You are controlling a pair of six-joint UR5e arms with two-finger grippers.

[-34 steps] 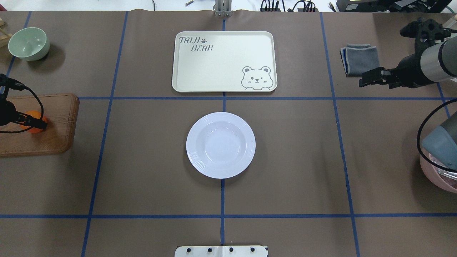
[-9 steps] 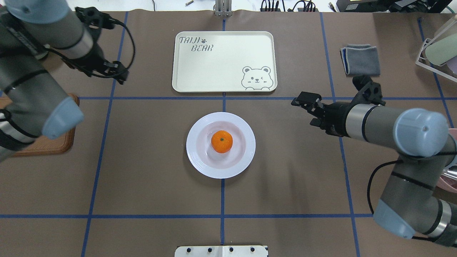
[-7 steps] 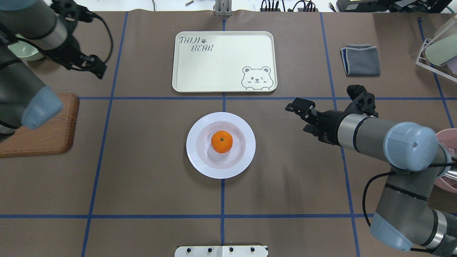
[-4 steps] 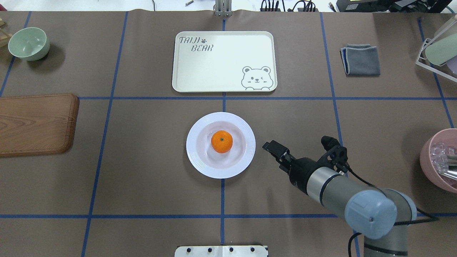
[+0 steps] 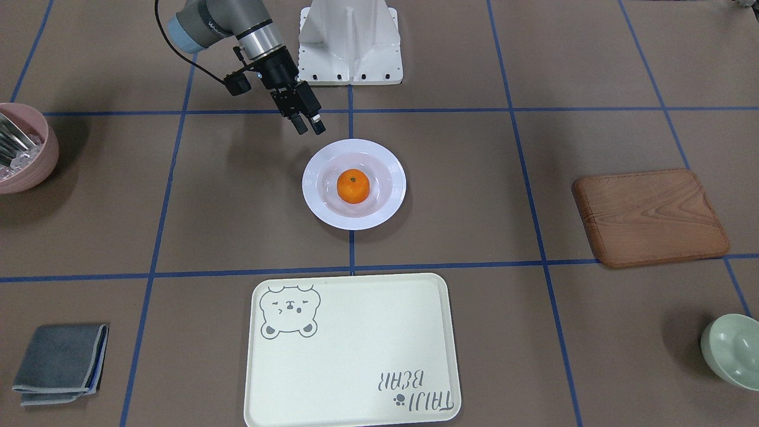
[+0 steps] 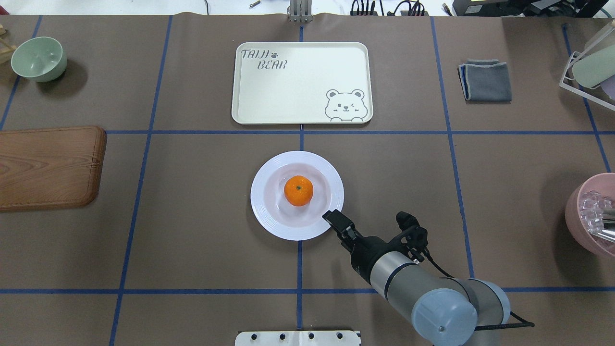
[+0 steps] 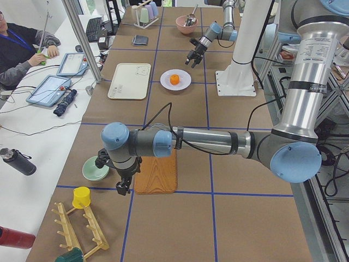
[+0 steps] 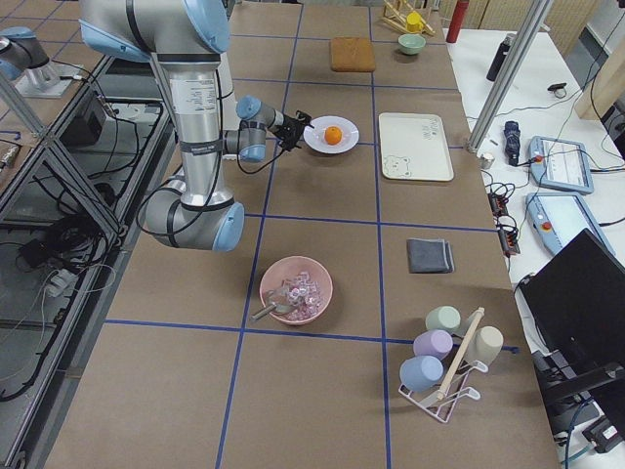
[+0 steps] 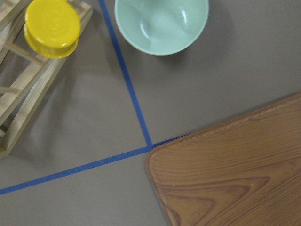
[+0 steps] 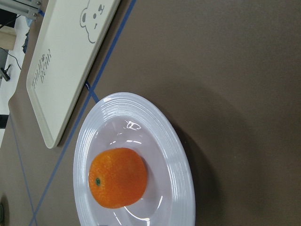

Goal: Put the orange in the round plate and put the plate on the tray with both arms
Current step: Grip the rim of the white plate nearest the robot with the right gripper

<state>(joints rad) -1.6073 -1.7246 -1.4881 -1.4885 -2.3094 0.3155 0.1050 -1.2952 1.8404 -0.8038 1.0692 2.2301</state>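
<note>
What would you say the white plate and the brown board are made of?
The plate looks like glazed ceramic or glossy plastic: bright reflections show on its smooth surface. The board looks like wood, with visible grain, though that could be printed.

Robotics lab, tabletop test rig.
Robot arms (image 7: 218,143), blue-tape-gridded table (image 6: 192,240), alu frame post (image 7: 83,41), operator (image 7: 19,46) w/ tablets (image 7: 50,90).

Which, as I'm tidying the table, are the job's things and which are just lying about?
Job: orange, round plate, tray, wooden board, right gripper.
Lying about: green bowl, pink bowl, grey cloth.
</note>
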